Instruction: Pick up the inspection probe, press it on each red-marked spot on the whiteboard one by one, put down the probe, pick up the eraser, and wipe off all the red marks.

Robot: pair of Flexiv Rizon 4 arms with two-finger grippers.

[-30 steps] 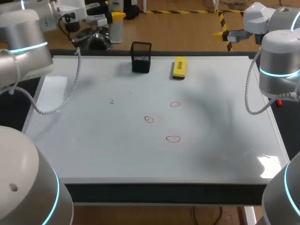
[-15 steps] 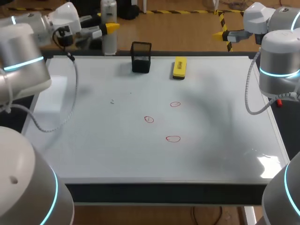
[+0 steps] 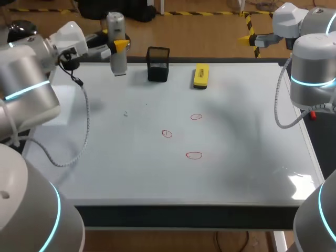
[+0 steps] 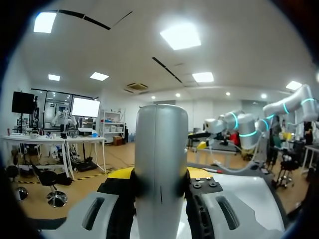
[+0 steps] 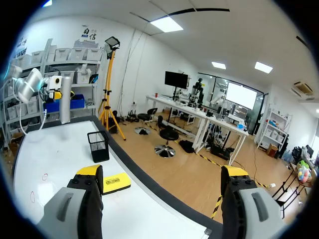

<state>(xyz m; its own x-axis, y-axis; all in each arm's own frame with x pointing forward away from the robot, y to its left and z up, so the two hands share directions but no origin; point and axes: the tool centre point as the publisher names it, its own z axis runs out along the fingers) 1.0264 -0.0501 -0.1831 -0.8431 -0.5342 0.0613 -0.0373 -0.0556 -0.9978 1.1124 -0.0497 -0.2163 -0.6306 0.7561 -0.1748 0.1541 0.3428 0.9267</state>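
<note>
So, probe (image 3: 115, 26) in left hand (image 3: 118, 46); three red marks (image 3: 193, 155)

Probe (image 3: 116, 44) clamped in the left jaws is plain silver-grey, with a thin dark seam down it. Both sets of jaws have bright yellow tips on pale grey bodies, black along the inner edges. Whiteboard (image 3: 105, 157) is white. The three marks (image 3: 196, 117) (image 3: 167, 133) (image 3: 194, 155) are thin red outlines, not filled in. Eraser (image 5: 115, 183) just ahead of the right jaws is yellow with a dark edge, and the cup (image 3: 158, 64) beyond it is black mesh. Arms (image 3: 26, 89) (image 3: 313, 73) are silver-grey with glowing cyan rings. Table (image 3: 184, 216) rim is black.
</note>
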